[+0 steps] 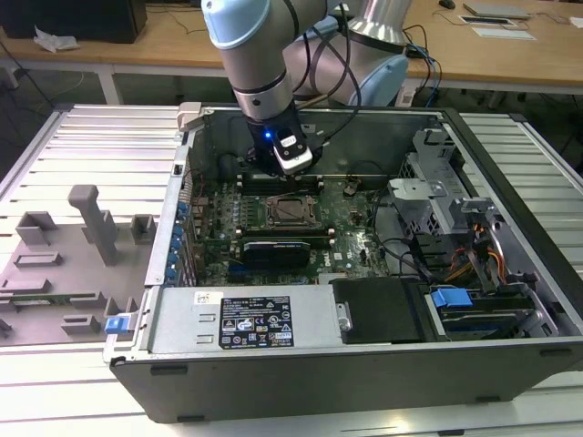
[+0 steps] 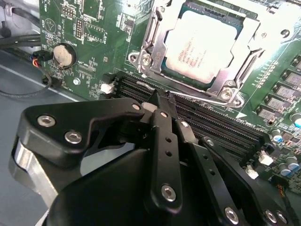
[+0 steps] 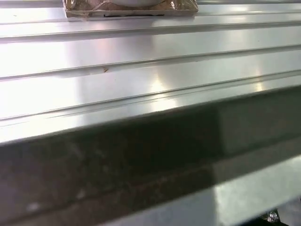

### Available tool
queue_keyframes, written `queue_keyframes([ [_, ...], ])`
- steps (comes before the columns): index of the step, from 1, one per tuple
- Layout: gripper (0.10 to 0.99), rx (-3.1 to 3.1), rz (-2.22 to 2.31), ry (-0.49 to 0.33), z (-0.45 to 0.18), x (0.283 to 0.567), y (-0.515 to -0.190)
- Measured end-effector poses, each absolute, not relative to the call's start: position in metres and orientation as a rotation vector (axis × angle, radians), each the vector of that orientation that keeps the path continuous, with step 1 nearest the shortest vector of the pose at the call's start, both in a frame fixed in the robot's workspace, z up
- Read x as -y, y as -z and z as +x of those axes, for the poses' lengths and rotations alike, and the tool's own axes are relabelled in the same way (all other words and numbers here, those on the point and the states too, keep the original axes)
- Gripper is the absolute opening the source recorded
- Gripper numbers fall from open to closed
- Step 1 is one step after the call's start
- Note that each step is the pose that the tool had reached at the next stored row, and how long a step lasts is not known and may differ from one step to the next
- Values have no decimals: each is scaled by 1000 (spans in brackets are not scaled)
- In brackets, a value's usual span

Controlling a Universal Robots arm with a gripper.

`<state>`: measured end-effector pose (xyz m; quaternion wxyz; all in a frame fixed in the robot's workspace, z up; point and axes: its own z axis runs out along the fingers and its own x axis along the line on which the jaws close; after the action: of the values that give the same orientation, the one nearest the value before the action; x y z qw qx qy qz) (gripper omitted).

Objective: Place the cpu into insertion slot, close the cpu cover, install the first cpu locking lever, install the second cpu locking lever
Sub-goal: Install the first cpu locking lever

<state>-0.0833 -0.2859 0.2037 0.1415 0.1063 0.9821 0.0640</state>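
Motherboard holds cpu beneath cpu cover; gripper hides some memory slots

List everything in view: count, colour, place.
case: one, dark grey, open on the table.
table: one, silver, slatted, under the case.
motherboard: one, green, inside the case.
cpu: one, silvery-grey, framed by the cpu cover.
cpu cover: one, silver, closed over the cpu.
memory slots: several, black, beside the cpu cover.
card: one, black, beside the cpu cover.
battery: one, silver, round, on the motherboard.
power supply: one, grey, along the case's near wall.
fixtures: several, grey, on the table, the exterior view's left.
arm: one, grey and light blue, reaching into the case.
gripper: one, black, shut, over the memory slots.
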Motion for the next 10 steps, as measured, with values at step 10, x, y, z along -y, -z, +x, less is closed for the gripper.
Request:
queue_keyframes([
  [10, 106, -2831, 325, -145, -83, 286, -197],
])
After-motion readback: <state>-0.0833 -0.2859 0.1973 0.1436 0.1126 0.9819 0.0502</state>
